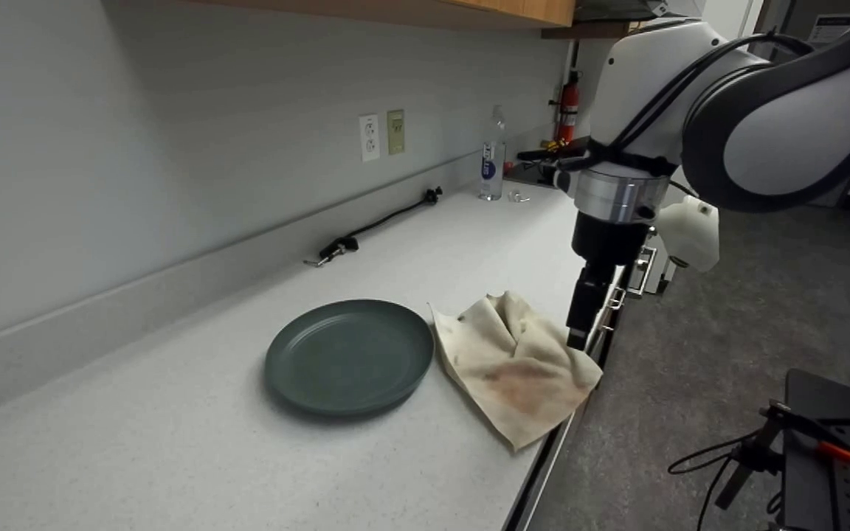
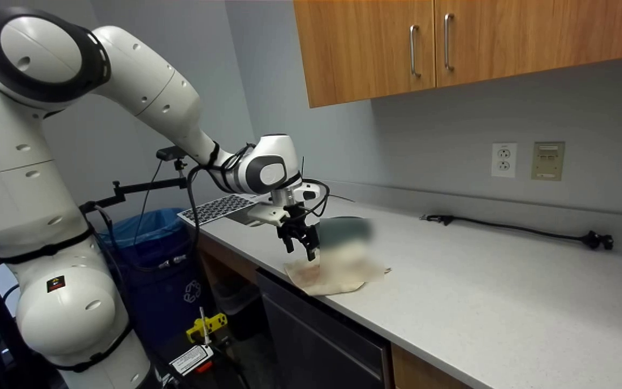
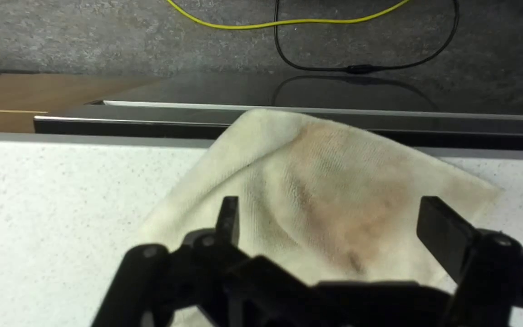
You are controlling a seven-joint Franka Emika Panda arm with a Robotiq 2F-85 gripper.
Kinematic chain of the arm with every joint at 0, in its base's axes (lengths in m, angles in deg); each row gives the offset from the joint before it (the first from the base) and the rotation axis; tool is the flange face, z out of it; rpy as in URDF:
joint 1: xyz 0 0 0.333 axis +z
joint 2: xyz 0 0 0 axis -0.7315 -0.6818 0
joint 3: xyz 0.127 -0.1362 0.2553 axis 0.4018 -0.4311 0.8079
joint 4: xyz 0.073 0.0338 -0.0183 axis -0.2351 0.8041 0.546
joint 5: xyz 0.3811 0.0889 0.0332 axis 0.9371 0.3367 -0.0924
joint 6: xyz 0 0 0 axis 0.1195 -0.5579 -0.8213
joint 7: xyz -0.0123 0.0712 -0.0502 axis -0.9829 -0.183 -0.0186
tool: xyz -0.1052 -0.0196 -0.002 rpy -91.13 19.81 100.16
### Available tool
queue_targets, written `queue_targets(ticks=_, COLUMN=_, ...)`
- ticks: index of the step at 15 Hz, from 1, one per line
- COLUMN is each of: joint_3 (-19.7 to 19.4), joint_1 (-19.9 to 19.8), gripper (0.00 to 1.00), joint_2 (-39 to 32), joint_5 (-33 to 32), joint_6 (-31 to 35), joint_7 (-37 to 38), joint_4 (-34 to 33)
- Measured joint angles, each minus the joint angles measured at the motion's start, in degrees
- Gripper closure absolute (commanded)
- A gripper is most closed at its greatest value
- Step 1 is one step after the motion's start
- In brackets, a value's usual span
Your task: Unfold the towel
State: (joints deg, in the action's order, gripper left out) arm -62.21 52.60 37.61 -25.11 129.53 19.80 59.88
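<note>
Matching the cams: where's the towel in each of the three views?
In an exterior view: towel right of center, lower half, just right of the dark green plate.
In an exterior view: towel below center, under the open gripper, partly blurred.
Wrist view: towel across the middle, running down behind the gripper.
Shared landmark: the counter's front edge; the towel reaches it in all three.
</note>
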Motion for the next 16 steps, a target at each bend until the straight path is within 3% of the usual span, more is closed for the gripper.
queue_targets(ticks=6, joint_3=-2.31, joint_1=-0.86, gripper=0.04, joint_2=-4.23, joint_5=-5.97, joint_6=-1.95, joint_7=0.74, joint_4=-6.17)
queue_targets(ticks=7, joint_3=-2.60, joint_1=-0.96, gripper=0.26, joint_2=-5.05, joint_5=-6.11, joint_6=-2.38, joint_7=-0.03, joint_4=-7.19)
queue_targets(ticks=9, joint_3=-2.91, joint_1=-1.10, gripper=0.35, joint_2=-7.01, joint_5=-6.11, joint_6=-2.58, joint_7=-1.95, joint_4=-9.08)
queue_targets(ticks=16, joint_3=-3.54, joint_1=-1.19, gripper=0.89, joint_2=-15.06, joint_5=-6.15, joint_6=-2.01, joint_7=-5.14, joint_4=-15.31)
